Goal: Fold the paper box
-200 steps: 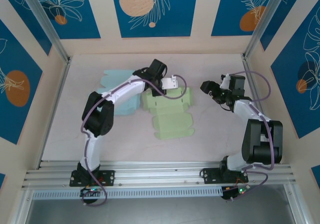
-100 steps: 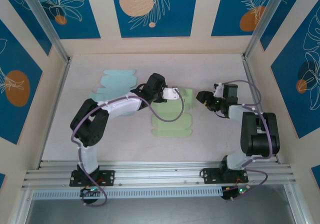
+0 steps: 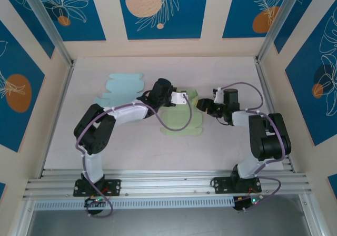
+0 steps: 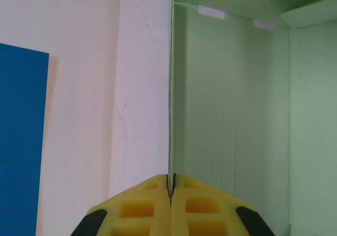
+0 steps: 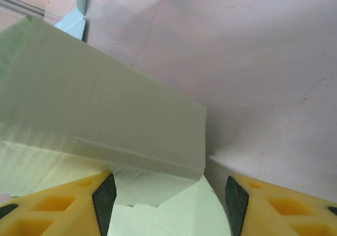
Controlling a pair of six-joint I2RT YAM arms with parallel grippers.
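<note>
The paper box (image 3: pixel 181 124) lies mid-table, partly flat, with its far panel lifted. The left gripper (image 4: pixel 171 182) is pinched tight on that panel's thin edge. The right gripper (image 5: pixel 166 188) stands partly open at the box's right side, a flap corner just ahead of its jaws, gripping nothing. A sideways push from the right could buckle the panel off its crease, pull it from the pinch, or slide the box left toward the blue sheet (image 3: pixel 124 86).
</note>
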